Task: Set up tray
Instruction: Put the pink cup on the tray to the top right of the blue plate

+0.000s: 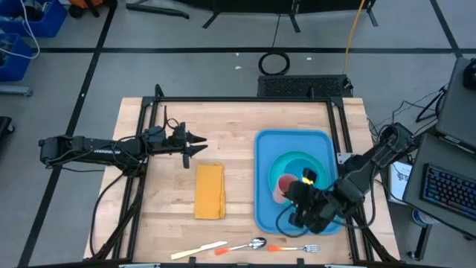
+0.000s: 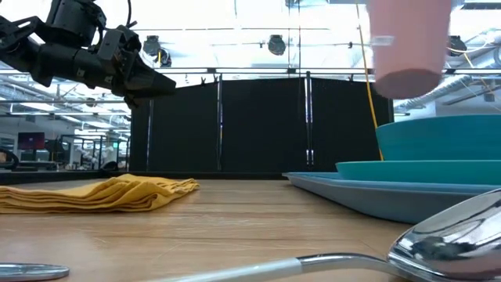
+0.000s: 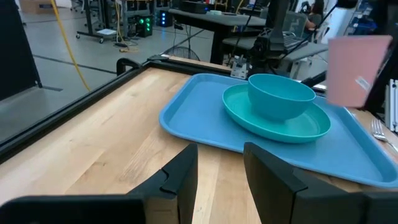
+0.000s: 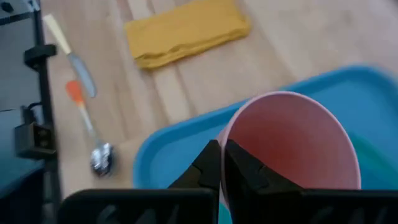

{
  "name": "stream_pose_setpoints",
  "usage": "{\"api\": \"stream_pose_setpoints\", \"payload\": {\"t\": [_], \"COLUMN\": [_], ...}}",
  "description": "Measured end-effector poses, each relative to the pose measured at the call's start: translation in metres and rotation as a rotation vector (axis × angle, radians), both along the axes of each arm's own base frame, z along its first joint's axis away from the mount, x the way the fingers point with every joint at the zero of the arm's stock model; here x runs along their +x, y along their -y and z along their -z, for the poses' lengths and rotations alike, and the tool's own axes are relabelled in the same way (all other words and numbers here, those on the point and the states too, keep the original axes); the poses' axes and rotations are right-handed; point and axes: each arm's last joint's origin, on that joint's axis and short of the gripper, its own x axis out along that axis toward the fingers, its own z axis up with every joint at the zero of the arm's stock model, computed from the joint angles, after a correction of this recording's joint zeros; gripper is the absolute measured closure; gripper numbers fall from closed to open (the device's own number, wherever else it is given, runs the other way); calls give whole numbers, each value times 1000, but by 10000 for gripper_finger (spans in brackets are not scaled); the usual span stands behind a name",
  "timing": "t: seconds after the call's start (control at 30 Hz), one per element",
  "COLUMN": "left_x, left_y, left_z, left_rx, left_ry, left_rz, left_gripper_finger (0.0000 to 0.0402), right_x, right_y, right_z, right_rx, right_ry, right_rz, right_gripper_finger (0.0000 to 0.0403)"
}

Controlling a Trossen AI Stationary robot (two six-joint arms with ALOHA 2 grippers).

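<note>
From above, the tray point(image 1: 262, 179) lies on the right of the tabletop point(image 1: 238, 126) with plate point(image 1: 321, 160) and bowl point(image 1: 295, 168) on it, and the right hand point(image 1: 291, 192) pinches the rim of a pink cup point(image 1: 285, 183) over its near left part, so the cup should go down level onto bare tray beside the plate. At table height only the cup's base point(image 2: 410, 47) shows above the dishes, its grip cut off. The left wrist view shows the left hand point(image 3: 219, 163) open and idle, and the right wrist view hides the spot below the cup.

Bare counter point(image 1: 238, 160) lies open between the napkin point(image 1: 210, 190) and the tray point(image 1: 265, 216), while cutlery point(image 1: 256, 243) lines the near edge and bowl point(image 1: 301, 167) and plate point(image 1: 279, 165) crowd the tray.
</note>
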Motion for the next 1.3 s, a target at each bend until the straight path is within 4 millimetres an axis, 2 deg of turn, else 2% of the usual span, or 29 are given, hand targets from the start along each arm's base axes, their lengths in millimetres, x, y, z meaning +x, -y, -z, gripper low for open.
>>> {"api": "stream_pose_setpoints", "payload": {"t": [0.3,0.6,0.77,1.0,1.3], "left_x": [0,0,0,0,0], "left_y": [0,0,0,0,0], "left_z": [-1,-1,-1,-1,-1], "left_rx": [-6,-24,-14,-11,-10], "left_ry": [10,12,16,15,15], "left_rz": [-2,-4,-3,-2,-2], "left_gripper_finger": [268,268,268,268,268], "right_x": [-8,-27,-43,-62,-67], "right_y": [-36,-64,-70,-67,-60], "right_z": [27,53,62,62,65], "right_rx": [118,196,186,140,90], "right_ry": [-87,-199,-295,-340,-359], "right_rz": [69,186,286,407,483], "right_gripper_finger": [403,403,403,403,403]}}
